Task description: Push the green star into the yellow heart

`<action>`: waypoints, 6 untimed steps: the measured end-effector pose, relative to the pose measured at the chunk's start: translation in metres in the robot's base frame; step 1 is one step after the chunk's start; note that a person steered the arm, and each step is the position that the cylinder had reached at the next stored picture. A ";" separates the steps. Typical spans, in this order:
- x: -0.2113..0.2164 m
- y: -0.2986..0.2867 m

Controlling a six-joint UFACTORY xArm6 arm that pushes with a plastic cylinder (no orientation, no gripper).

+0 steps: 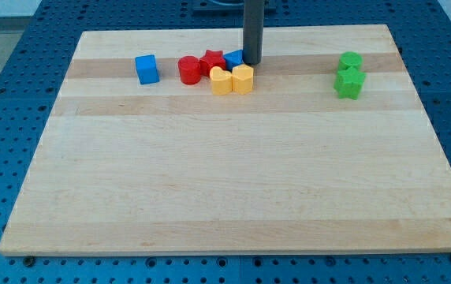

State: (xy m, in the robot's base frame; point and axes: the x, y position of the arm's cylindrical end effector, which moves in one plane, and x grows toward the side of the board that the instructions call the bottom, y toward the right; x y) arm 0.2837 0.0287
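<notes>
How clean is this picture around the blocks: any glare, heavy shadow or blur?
Camera view: even, soft light, no glare on the board; only faint shadows under the blocks; my tip and the green star are sharp; the yellow heart has slightly soft edges.

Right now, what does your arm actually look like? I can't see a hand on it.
No hand at all. All that shows of me is a straight, dark grey rod, round and smooth, with no cables or markings visible. It enters from the view's top and ends in my tip, a plain blunt end. The rest of my arm is out of view.
</notes>
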 end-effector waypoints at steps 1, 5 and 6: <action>0.000 0.000; -0.001 0.170; 0.034 0.166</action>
State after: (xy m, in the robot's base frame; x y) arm 0.3175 0.1943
